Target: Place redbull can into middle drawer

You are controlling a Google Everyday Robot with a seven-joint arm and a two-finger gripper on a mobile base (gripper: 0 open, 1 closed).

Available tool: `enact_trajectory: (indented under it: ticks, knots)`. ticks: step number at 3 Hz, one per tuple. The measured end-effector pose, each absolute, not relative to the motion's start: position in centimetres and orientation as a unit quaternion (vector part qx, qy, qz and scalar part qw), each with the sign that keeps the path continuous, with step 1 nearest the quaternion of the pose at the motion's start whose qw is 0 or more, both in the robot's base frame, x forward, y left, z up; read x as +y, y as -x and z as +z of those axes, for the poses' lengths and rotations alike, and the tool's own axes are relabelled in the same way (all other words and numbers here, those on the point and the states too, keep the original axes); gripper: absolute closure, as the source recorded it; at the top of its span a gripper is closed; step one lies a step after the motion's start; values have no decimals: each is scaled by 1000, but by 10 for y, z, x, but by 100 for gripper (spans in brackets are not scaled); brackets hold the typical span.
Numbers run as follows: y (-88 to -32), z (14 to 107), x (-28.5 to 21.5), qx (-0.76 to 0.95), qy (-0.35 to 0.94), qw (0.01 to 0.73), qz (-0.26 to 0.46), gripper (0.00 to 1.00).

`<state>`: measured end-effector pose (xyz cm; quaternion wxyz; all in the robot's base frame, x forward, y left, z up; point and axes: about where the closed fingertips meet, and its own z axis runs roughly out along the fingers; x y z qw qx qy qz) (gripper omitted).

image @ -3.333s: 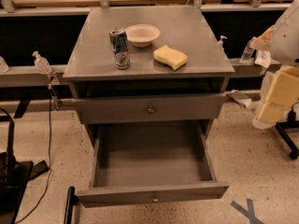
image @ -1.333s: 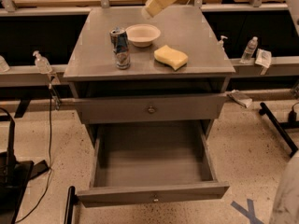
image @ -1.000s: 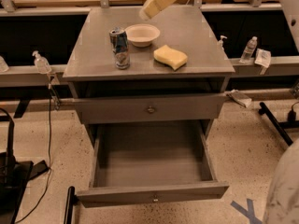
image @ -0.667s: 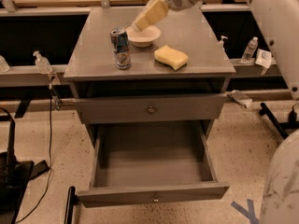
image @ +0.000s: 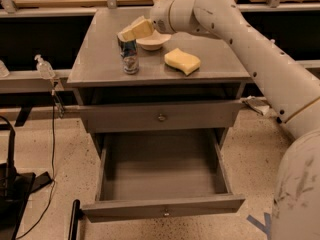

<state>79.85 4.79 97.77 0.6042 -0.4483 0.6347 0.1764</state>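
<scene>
Gripper (image: 131, 33), a moment ago high over the cabinet top (image: 100, 64), now sits at the rim of the upright can (image: 130, 59) near that top's front left. I cannot tell whether it grips. Middle drawer (image: 160, 174) stands open below; I judge grasping next.

Legible text/labels/nos.: none.
- Redbull can (image: 130, 60) on surface (image: 97, 59): blue-silver print, lettering not readable.
- End effector (image: 132, 33): at can's top, just beside white bowl (image: 153, 43); markings not readable.
- Middle drawer (image: 200, 207), open, below: front markings not readable.
</scene>
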Motion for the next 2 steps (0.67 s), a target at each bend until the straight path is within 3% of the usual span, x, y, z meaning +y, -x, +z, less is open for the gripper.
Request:
enact_trajectory:
  ticks: [2]
  knots:
    - [-791, 956, 63, 643, 435, 595, 211, 0]
